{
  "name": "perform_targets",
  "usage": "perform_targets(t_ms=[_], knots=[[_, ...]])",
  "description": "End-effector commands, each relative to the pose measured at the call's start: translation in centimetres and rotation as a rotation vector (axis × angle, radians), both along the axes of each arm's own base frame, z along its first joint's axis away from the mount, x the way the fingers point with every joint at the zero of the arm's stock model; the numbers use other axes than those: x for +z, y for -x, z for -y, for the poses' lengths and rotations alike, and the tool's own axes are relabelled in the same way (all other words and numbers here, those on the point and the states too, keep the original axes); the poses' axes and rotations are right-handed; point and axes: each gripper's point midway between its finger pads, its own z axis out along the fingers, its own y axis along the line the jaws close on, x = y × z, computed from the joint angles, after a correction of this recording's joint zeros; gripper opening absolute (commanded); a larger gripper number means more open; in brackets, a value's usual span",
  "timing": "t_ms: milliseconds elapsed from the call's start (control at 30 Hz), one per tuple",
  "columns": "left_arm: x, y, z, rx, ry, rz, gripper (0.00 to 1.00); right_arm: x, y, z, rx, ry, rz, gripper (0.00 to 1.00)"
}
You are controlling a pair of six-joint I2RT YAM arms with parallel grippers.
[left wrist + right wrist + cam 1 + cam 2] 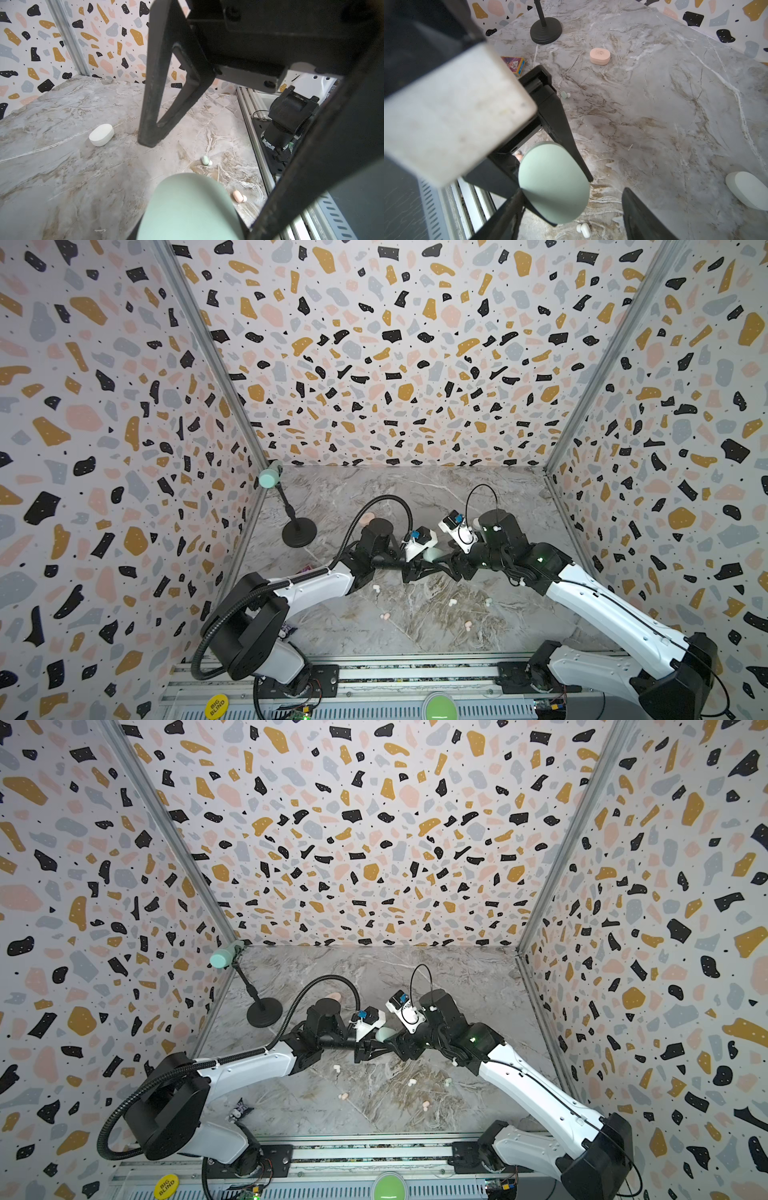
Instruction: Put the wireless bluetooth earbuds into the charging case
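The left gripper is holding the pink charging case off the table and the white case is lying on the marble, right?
No. The left gripper holds the mint green charging case, as the right wrist view shows; the pink case lies on the marble table. The white case lies there too.

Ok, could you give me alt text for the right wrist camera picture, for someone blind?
A mint green case hangs mid-air, pinched by the left gripper, with the right gripper open around it. On the marble table below lie a pink case, a white case and loose earbuds.
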Motion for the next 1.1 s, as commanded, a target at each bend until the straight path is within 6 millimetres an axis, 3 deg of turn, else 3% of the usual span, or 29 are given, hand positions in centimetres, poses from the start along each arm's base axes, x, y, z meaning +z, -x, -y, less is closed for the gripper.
perform_targets(t_ms=[0, 200, 400, 633, 1067], knots=[[2.4, 0.3, 0.3, -0.039, 0.056, 0.061, 0.0, -0.9, -0.6, 0.6, -0.029, 0.06, 0.025, 0.74], [3.0, 0.7, 0.3, -0.059, 0.074, 0.053, 0.0, -1.2, -1.4, 0.8, -0.07, 0.116, 0.075, 0.74], [3.2, 1.1, 0.3, -0.068, 0.092, 0.037, 0.0, 0.4, -3.2, 2.0, -0.183, 0.12, 0.146, 0.73], [2.8, 1.2, 0.2, -0.071, 0.091, 0.023, 0.0, 2.3, -4.8, 3.2, -0.255, 0.029, 0.109, 0.73], [3.1, 0.9, 0.5, -0.052, 0.144, -0.039, 0.0, 3.9, -4.2, 2.8, -0.212, -0.048, 0.062, 0.8]])
